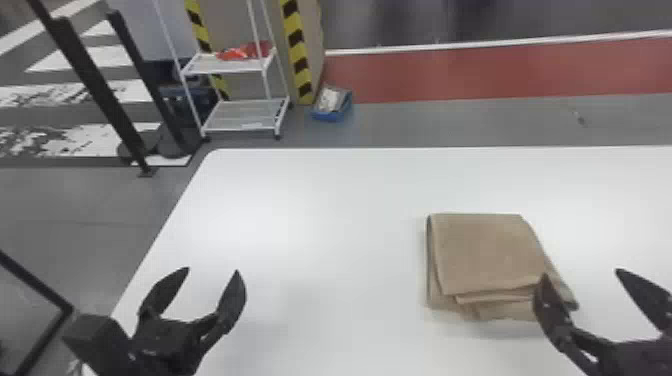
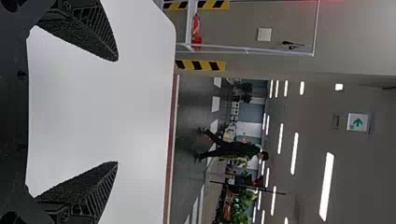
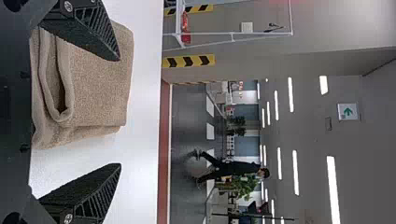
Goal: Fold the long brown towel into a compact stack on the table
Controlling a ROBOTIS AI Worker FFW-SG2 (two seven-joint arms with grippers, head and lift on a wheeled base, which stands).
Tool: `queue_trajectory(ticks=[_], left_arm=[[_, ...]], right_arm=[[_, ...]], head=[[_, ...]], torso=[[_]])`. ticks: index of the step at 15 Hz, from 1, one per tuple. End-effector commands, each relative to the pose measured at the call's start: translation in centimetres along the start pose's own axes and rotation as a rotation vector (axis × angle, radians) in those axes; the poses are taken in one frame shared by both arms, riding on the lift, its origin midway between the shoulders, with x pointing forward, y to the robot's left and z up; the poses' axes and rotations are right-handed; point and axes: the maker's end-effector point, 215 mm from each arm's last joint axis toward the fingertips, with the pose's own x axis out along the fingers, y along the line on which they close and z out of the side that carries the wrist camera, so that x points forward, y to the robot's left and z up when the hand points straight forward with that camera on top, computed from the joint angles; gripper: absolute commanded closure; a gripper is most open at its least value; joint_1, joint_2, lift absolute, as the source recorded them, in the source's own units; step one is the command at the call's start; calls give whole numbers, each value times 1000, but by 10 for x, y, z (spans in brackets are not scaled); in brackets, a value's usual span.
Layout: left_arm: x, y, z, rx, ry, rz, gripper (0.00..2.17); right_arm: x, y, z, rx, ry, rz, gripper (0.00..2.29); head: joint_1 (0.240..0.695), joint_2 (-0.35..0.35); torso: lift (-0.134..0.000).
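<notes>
The brown towel (image 1: pixel 487 255) lies folded in a layered, roughly square pile on the right half of the white table, its near layers slightly uneven. My right gripper (image 1: pixel 582 280) is at the near right of it, open, with its left finger overlapping the towel's near right corner in the head view. In the right wrist view the towel (image 3: pixel 93 88) shows its looped fold beyond the open right gripper (image 3: pixel 120 112), with nothing held. My left gripper (image 1: pixel 212 272) stands open over the table's left side, apart from the towel; in the left wrist view the left gripper (image 2: pixel 117 112) has nothing between its fingers.
The white table (image 1: pixel 320 210) has its left edge running beside my left gripper and its far edge beyond the towel. On the floor past it stand a white wire rack (image 1: pixel 245 115), a blue bin (image 1: pixel 332 104) and black posts (image 1: pixel 100 90).
</notes>
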Motion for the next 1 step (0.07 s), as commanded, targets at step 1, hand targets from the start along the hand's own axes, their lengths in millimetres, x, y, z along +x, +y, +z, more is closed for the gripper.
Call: queue_trajectory(ticks=[1], left_arm=[[-1,-1,-2,-3,4,-1,93]], right_arm=[[0,0,0,1,0,0,80]], head=[[695,182]], torso=[[-124]])
